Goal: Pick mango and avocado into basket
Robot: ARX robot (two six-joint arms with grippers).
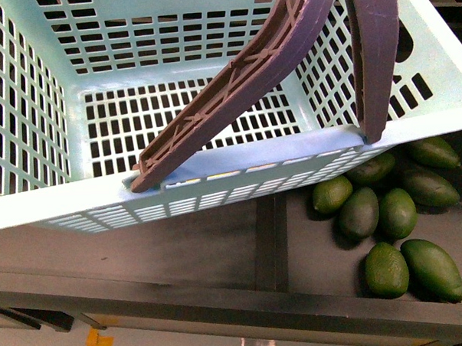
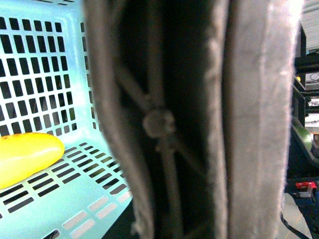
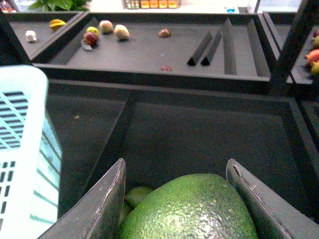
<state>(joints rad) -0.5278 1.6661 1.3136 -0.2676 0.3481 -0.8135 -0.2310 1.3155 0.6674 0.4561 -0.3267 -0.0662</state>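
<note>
The turquoise basket (image 1: 33,204) fills the upper part of the front view, its two brown handles (image 1: 235,81) raised. My left gripper is shut on the basket by those handles (image 2: 249,124), which block most of the left wrist view; the gripper itself does not show. The yellow mango (image 2: 25,157) lies on the basket floor (image 2: 79,194). My right gripper (image 3: 174,196) is shut on a dark green avocado (image 3: 192,211), one finger (image 3: 99,209) on each side. More avocados (image 1: 386,212) lie in a dark bin below the basket's right corner.
Dark shelf trays with dividers (image 3: 119,134) stretch behind the held avocado. A farther tray (image 3: 139,50) holds small mixed fruits (image 3: 104,30). The basket's wall (image 3: 20,149) stands close beside my right gripper. A dark shelf rail (image 1: 221,296) runs under the basket.
</note>
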